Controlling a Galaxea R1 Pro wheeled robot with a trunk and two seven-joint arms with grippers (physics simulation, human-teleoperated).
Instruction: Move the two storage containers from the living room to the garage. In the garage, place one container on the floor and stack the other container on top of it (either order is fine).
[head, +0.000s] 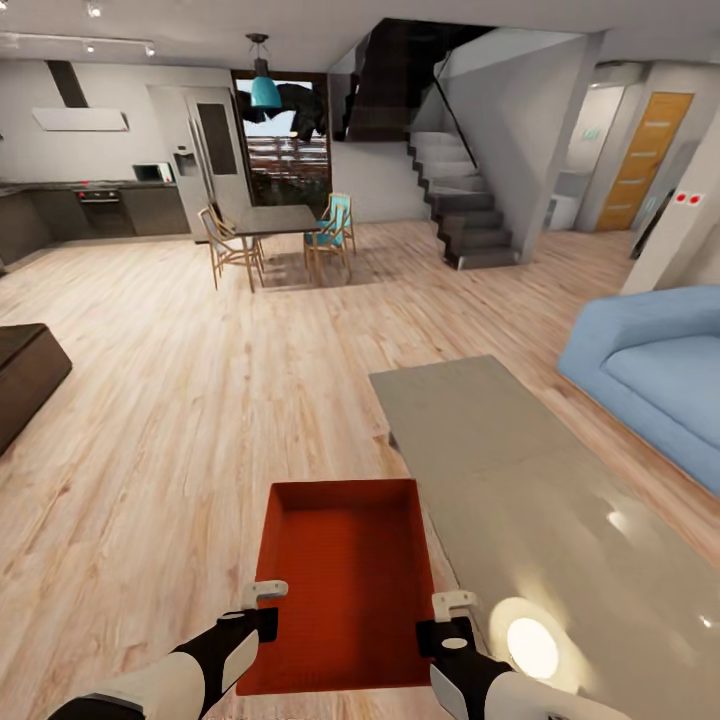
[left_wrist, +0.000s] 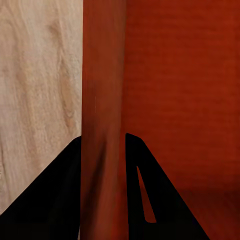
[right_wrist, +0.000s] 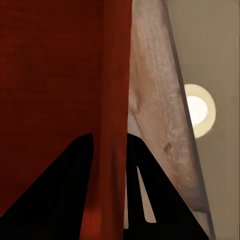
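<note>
Storage container (head: 345, 580): orange-red, open-top, lower centre of the head view, held level above the wood-plank floor (head: 160, 420); its near edge is in view between the arms.

Left tool (head: 262, 597): clamped on the container's left wall, one finger either side of the wall (left_wrist: 102, 100) in the left wrist view; fingertips are dark silhouettes, detail not legible.

Right tool (head: 450, 605): clamped likewise on the right wall (right_wrist: 116, 100).

Grey glossy surface (head: 520, 470): right of the container, with a round light reflection (head: 530, 645) on it, partly cut by the frame.

Blue sofa (head: 650, 370): right edge, cropped.

Dining table with chairs (head: 275, 235): upper centre.

Staircase (head: 460, 190): upper right.
</note>
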